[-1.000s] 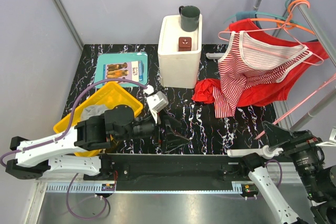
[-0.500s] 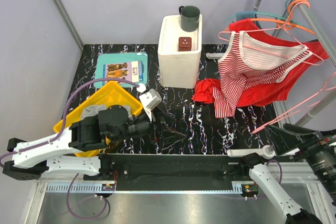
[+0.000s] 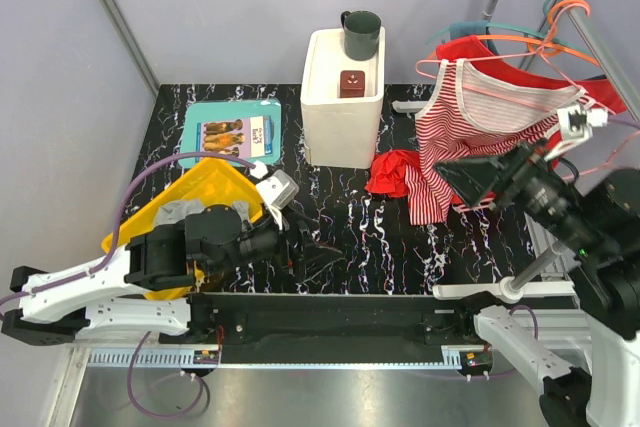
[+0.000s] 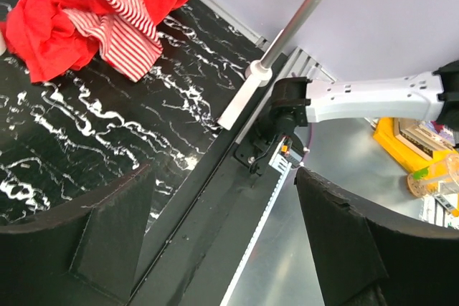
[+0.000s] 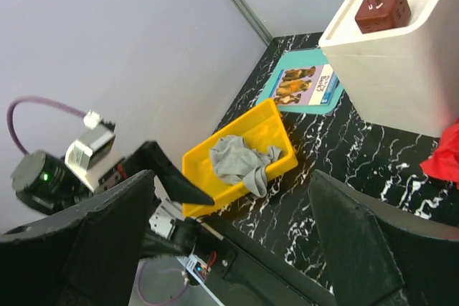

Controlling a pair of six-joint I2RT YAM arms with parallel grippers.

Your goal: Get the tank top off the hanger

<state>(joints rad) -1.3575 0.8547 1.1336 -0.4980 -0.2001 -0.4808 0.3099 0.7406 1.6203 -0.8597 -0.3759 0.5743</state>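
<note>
A red-and-white striped tank top [image 3: 470, 122] hangs on a pale hanger [image 3: 590, 112] from the rack [image 3: 590, 32] at the right. A red top [image 3: 475, 49] hangs behind it on an orange hanger [image 3: 520, 41]. Their lower ends lie on the table with a red cloth heap [image 3: 395, 172], also in the left wrist view [image 4: 50, 34]. My right gripper [image 3: 455, 182] is raised in front of the striped top, open and empty [image 5: 229, 249]. My left gripper [image 3: 322, 247] is well above the table's near edge, open and empty [image 4: 222, 249].
A white box [image 3: 340, 112] at the back centre carries a dark mug [image 3: 362, 35] and a brown cube [image 3: 350, 82]. A teal book [image 3: 235, 132] lies at the back left. A yellow bin [image 3: 215, 182] holding a grey cloth [image 5: 244, 159] stands beside the left arm.
My right arm has swung up from the near right corner to in front of the striped top. My left gripper has drawn back slightly to the left.
</note>
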